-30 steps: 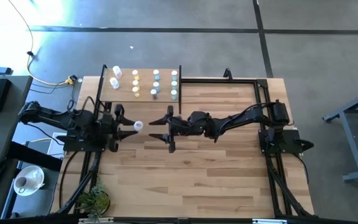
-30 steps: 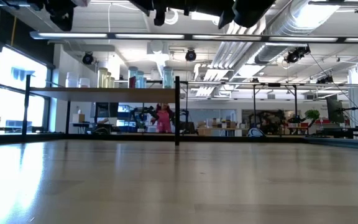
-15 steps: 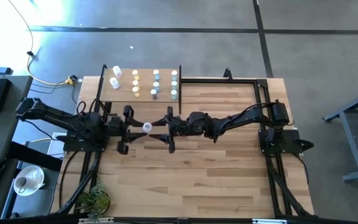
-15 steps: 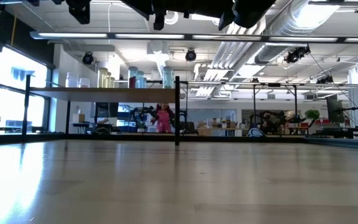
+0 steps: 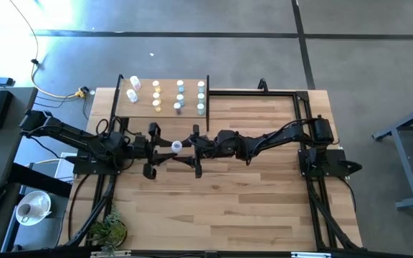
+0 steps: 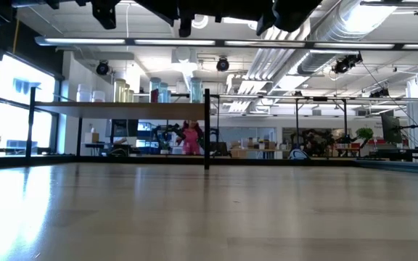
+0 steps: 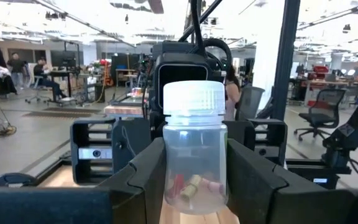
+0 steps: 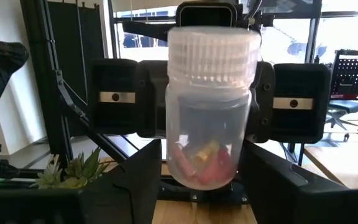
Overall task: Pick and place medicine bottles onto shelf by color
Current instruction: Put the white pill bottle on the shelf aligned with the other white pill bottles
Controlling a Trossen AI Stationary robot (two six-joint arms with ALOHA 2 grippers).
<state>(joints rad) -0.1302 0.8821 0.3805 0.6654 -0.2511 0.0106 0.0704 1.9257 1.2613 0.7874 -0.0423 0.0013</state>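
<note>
The left gripper (image 7: 194, 186) clamps a clear white-capped medicine bottle (image 7: 195, 149) low on its body, between its fingers (image 7: 143, 177). Opposite, the right gripper (image 8: 201, 180) stands open around it. Probably light, stiff and smooth; take the wall below the cap. Beyond sits the shelf (image 5: 165, 106).

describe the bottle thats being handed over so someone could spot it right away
Above mid-table, in front of the shelf, the two arms meet. Between them is a clear bottle with a white cap, gripped by the left end effector; unlike the shelved bottles, it's held in mid-air.
</note>
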